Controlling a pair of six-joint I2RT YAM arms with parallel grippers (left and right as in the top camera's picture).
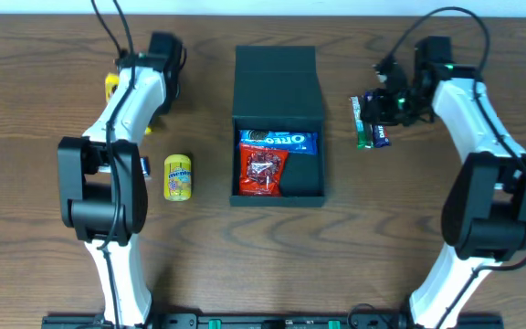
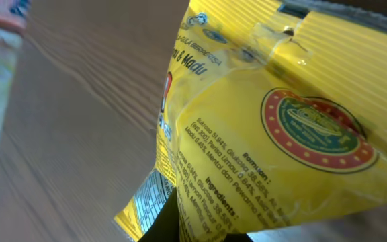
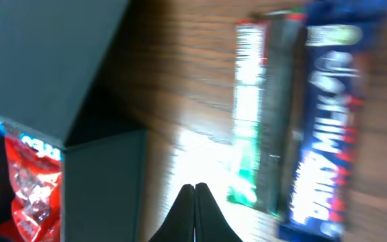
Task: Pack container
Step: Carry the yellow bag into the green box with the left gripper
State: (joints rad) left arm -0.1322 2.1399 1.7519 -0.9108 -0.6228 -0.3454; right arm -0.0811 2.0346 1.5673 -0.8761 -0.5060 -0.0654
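Item: container point(image 1: 277, 78), one unit. You will find it at the middle of the wooden table point(image 1: 44, 55), between the two arms. Finish is matte, dark green-black, with a rectangular body that is close to square. The hinged flap lid is thrown open toward the far edge, plain and unmarked on its face. In the right wrist view the lid and one flat side wall point(image 3: 106, 188) show the same even dark tone with crisp edges. Contents on view: a blue Oreo packet point(image 1: 277, 140) lying across the far end of the cavity, and a red packet point(image 1: 263, 172) just in front of it, overlapping its near edge. The rest of the floor is dark. Loose stock to your left: a yellow Mentos tub point(image 1: 178, 176) on its side near the container, apart from it, and a yellow packet point(image 2: 281, 134) farther back. The left gripper point(image 2: 180, 228) is clamped on the lower edge of that yellow packet. Loose stock to your right: a green bar point(image 3: 249, 114) and a blue Dairy Milk bar point(image 3: 328, 121), with a dark bar between them. The right gripper point(image 3: 195, 191) is pinched closed on nothing, over bare wood between the container and the green bar.
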